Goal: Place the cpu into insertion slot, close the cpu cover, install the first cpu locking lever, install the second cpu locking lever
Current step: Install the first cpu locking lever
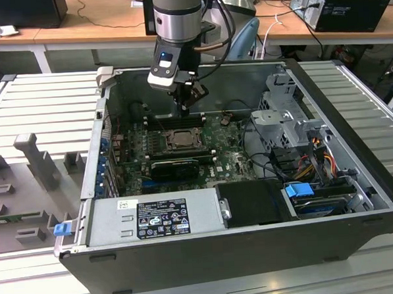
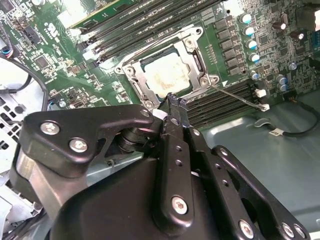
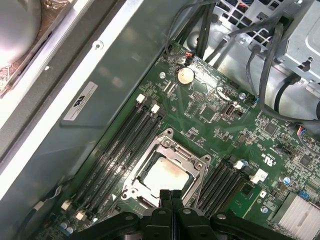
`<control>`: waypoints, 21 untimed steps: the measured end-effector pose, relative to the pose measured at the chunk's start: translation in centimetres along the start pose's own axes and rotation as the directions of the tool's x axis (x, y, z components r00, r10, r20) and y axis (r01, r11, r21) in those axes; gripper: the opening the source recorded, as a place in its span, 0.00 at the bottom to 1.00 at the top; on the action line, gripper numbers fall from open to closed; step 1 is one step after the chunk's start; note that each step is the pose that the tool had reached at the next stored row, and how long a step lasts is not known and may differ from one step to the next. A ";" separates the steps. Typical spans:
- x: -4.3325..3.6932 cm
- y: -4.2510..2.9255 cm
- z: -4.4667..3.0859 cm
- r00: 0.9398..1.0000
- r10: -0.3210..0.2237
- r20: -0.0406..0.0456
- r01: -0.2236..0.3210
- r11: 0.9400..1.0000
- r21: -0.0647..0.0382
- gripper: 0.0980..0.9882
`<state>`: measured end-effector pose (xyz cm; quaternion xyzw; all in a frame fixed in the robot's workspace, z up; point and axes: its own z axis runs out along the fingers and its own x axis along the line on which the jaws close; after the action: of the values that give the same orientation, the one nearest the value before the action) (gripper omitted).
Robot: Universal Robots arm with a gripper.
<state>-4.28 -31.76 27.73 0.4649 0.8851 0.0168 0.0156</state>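
Note:
The cpu (image 2: 167, 75) (image 3: 165, 175) lies flat in the insertion slot (image 1: 181, 139) on the green motherboard. The silver cpu cover (image 2: 192, 55) (image 3: 172, 150) is folded down around it, and the chip's pale top shows through the cover's window. A thin metal locking lever (image 2: 235, 95) sticks out from one corner of the socket, across the memory slots. My gripper (image 1: 186, 107) (image 2: 172, 100) (image 3: 170, 196) hangs just above the socket's edge. Its two black fingers are pressed together, shut, with nothing between them.
The motherboard sits deep in an open computer case (image 1: 354, 132) whose walls rise on all sides. Long black memory slots (image 3: 120, 145) flank the socket. A drive cage and cable bundles (image 1: 294, 129) fill the exterior view's right. A power supply (image 1: 154, 218) lies along the near side.

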 end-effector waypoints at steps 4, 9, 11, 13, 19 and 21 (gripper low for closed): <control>0.00 0.00 0.00 1.000 -0.012 0.001 0.012 1.000 0.001 0.01; 0.00 0.00 0.00 1.000 -0.031 0.001 0.031 1.000 0.001 0.01; 0.00 0.00 0.00 0.999 -0.037 0.001 0.037 0.999 0.001 0.01; 0.00 0.00 0.00 0.999 -0.046 0.001 0.046 0.999 0.002 0.01; 0.01 0.00 0.00 0.998 -0.066 0.001 0.066 0.998 0.002 0.01; 0.00 0.00 0.00 0.997 -0.072 0.001 0.072 0.997 0.002 0.01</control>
<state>-4.28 -31.75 27.72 0.4330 0.9011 0.0153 0.0161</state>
